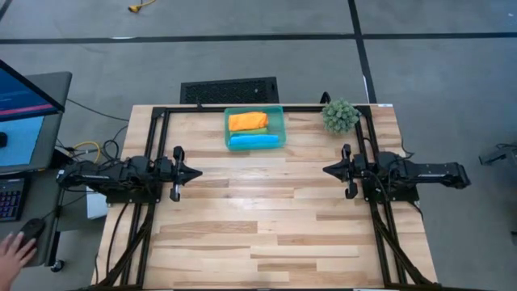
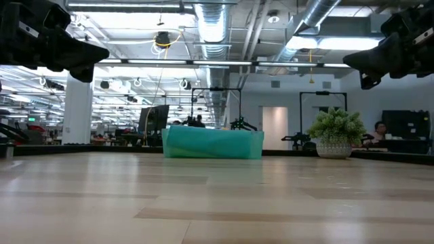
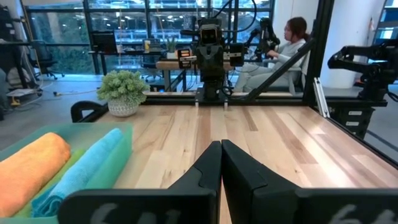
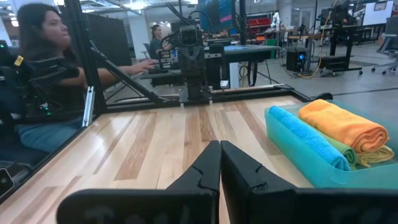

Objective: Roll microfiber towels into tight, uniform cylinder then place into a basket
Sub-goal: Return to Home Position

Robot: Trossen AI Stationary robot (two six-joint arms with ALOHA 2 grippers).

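From above, my left gripper (image 1: 196,172) sits at 9 o'clock over the table (image 1: 266,234). Its wrist view shows the fingers (image 3: 205,168) pressed together on nothing. The basket (image 1: 254,129) stands at 12 o'clock by the far edge, holding rolled towels: the orange towel (image 1: 247,121), a sliver of the green towel (image 1: 262,131) and the blue towel (image 1: 254,141). Only the right wrist view shows the yellow towel (image 4: 375,155), tucked under the orange towel. The low view gives me just the basket's wall. The plant (image 1: 340,115) is at 1 o'clock. My right gripper (image 1: 327,170) sits at 3 o'clock, also closed and empty.
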